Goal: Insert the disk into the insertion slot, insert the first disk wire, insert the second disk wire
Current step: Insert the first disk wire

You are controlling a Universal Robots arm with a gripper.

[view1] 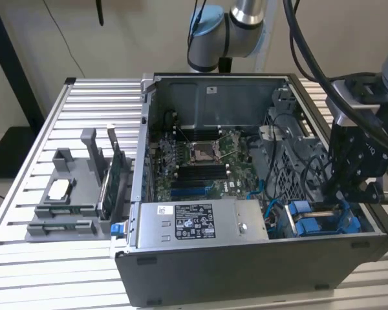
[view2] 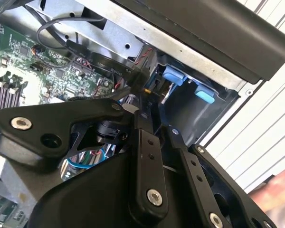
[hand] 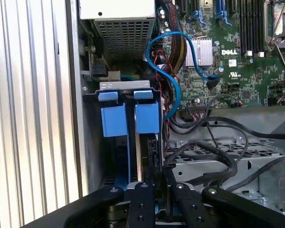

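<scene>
Seemingly, the pincer (hand: 157, 183) is clenched on a disk wire's connector by the blue-framed disk (hand: 147, 118) in the drive bay (hand: 91, 156).

Robotics lab, open computer case (view1: 246, 274), slatted table (view1: 71, 106)

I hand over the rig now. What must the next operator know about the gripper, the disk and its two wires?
The gripper is low in the drive bay, over the disk in its blue frame.
Done, as it appears: the disk sits in its slot, beside a second blue frame.
Not confirmed: a blue cable loops from the motherboard toward the bay; I cannot tell if either disk wire is plugged in.
</scene>
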